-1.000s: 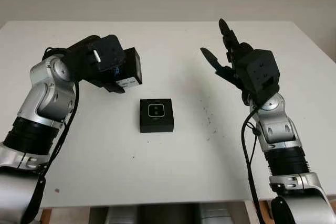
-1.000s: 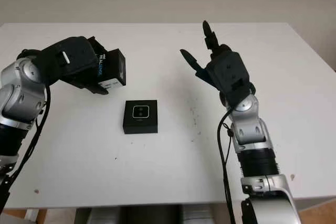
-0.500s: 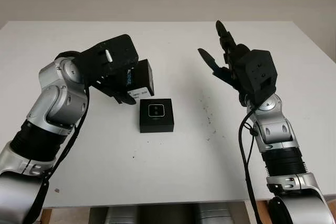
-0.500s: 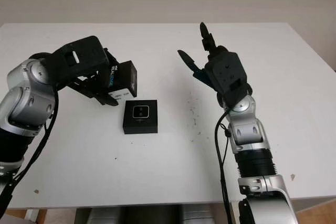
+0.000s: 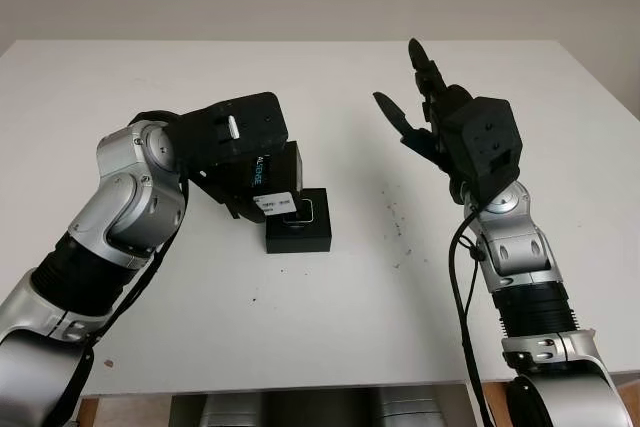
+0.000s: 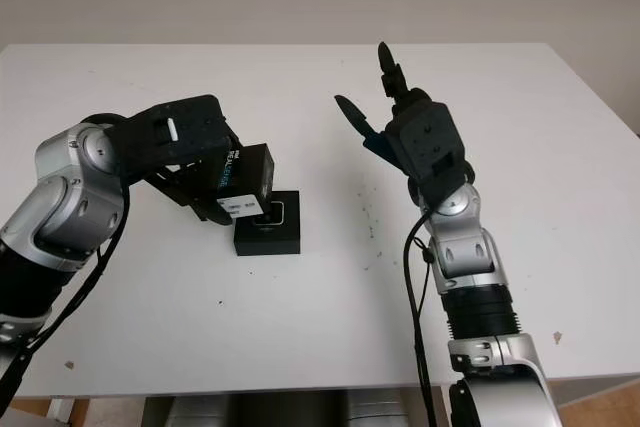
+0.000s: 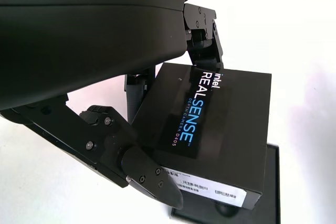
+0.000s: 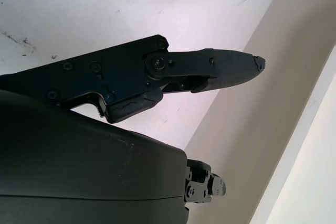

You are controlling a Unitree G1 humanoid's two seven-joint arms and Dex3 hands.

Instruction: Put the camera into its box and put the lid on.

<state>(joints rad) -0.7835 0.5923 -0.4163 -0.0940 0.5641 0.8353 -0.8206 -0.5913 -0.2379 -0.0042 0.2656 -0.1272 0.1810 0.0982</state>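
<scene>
**Currently: lid held over open box, camera inside**

Left eye view. Left hand [image 5: 243, 152]: fingers clamped on black RealSense lid [image 5: 272, 179], held tilted above the far-left part of the box base [image 5: 312, 232]. Box base: black, on white table [image 5: 300, 77]; camera [image 5: 304, 213] partly visible inside it. Right hand [image 5: 440, 127]: raised above the table, right of the box, holding nothing, open.

Right eye view. Lid overlaps the box base's left half.

Left wrist view. Fingers [image 7: 105, 140] grip the lid's sides; white label on its lower edge.

Right wrist view. Finger [image 8: 210, 69] extended, nothing held.
</scene>
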